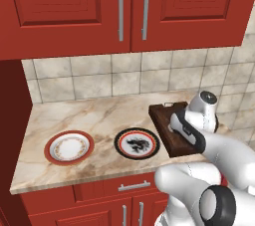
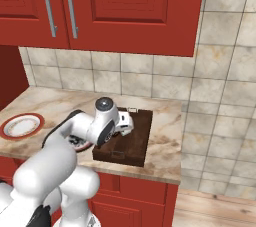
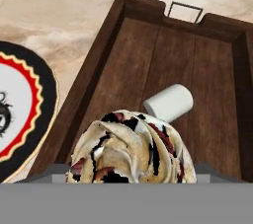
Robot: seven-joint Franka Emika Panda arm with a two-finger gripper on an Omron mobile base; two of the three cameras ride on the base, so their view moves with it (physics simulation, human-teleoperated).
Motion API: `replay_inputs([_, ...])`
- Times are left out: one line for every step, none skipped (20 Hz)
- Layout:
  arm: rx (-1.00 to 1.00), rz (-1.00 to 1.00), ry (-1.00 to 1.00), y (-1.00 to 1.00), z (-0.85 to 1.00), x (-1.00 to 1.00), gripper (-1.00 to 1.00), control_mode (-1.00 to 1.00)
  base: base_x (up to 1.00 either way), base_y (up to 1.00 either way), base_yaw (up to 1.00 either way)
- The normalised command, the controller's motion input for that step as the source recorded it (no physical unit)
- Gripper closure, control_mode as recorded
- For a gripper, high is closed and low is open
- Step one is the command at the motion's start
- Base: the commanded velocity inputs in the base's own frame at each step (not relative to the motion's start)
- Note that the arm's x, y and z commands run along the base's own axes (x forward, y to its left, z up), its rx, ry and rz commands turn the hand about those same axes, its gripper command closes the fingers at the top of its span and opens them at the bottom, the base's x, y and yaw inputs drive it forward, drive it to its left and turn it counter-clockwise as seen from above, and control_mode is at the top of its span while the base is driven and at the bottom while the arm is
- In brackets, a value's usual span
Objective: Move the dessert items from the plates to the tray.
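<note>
A white robot arm reaches over a marble worktop (image 1: 94, 115) under red cabinets, its pincer (image 1: 175, 126) hanging above the dark wooden tray (image 2: 142, 136) at the right. In the hand view a cupcake (image 3: 131, 149) with swirled cream and dark flecks sits at the near end of the tray floor, directly below the hand. A small white marshmallow cylinder (image 3: 169, 102) lies on its side just beyond it, also on the tray.

The pincer tips cannot be made out, so whether they stand apart or clamp the cupcake cannot be told.

Both plates look bare: the red-rimmed plate (image 1: 68, 147) at far left and the black-rimmed plate (image 1: 137, 143) with a dark drawing, just left of the tray.

Judged from this, the step is setting down the cupcake. To do it well, let go only once the wrapper rests flat, then lift straight up without nudging the marshmallow.

The forearm slopes down from the near right, wrist bent so the hand points down at the tray.
</note>
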Motion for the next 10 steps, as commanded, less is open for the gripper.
replay_inputs([0.0, -0.03, 0.17, -0.11, -0.16, 0.0, 1.0, -1.0, 0.0, 0.0, 0.0])
replay_inputs([0.0, -0.02, 0.15, -0.09, -0.14, 0.0, 1.0, -1.0, 0.0, 0.0, 0.0])
replay_inputs([0.0, -0.02, 0.11, -0.04, -0.13, 0.0, 1.0, -1.0, 0.0, 0.0, 0.0])
replay_inputs([0.0, 0.0, 0.04, 0.0, -0.06, 0.0, 1.0, -1.0, 0.0, 0.0, 0.0])
replay_inputs([0.0, 0.0, 0.01, 0.0, -0.1, 0.0, 1.0, -1.0, 0.0, 0.0, 0.0])
replay_inputs([0.0, 0.0, 0.0, 0.0, -0.08, 0.0, 1.0, -1.0, 0.0, 0.0, 0.0])
replay_inputs([0.0, 0.0, 0.0, 0.0, -0.02, 0.0, 1.0, -1.0, 0.0, 0.0, 0.0])
replay_inputs([0.0, 0.0, 0.0, 0.0, -0.07, 0.0, 1.0, -1.0, 0.0, 0.0, 0.0])
replay_inputs([0.0, 0.0, 0.0, 0.0, -0.15, 0.0, 1.0, -1.0, 0.0, 0.0, 0.0])
replay_inputs([0.0, 0.0, 0.0, 0.0, -0.12, 0.0, 1.0, -1.0, 0.0, 0.0, 0.0])
